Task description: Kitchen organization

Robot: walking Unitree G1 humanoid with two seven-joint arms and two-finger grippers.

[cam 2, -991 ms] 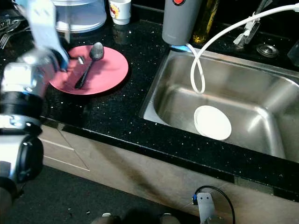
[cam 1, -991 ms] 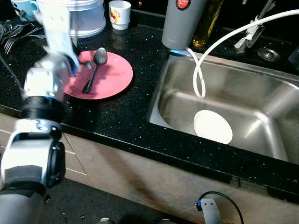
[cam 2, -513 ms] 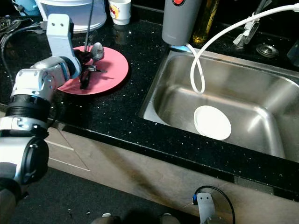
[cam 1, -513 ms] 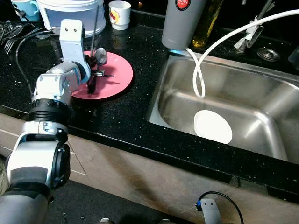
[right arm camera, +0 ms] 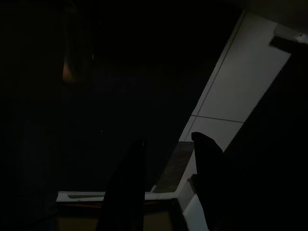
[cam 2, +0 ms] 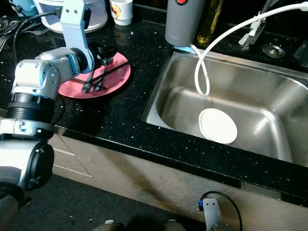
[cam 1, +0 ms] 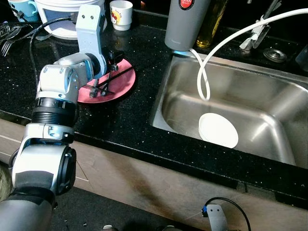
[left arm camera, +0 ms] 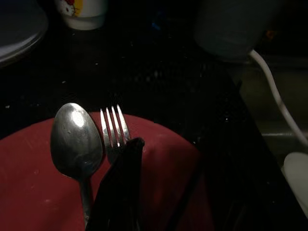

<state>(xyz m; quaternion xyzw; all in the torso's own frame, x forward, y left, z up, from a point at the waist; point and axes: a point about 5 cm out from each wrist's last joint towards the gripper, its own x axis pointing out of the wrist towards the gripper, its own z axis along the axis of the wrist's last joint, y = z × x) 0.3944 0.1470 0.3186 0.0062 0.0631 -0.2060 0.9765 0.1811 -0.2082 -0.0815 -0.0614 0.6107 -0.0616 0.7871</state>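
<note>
I have the left hand (cam 1: 97, 89) over the red plate (cam 1: 126, 79) in the upper left of the frame, on the black bench (cam 1: 130, 120). Its fingers sit apart, clamped on nothing. The spoon (left arm camera: 77, 144) and fork (left arm camera: 114, 132) lie side by side on the plate: light, stiff, slick steel, best pinched mid-handle.

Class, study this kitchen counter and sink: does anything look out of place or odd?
A white hose loops loosely from the counter down into the sink, where a white dish lies alone. A spoon and fork rest on the red plate under the left pincer.
</note>
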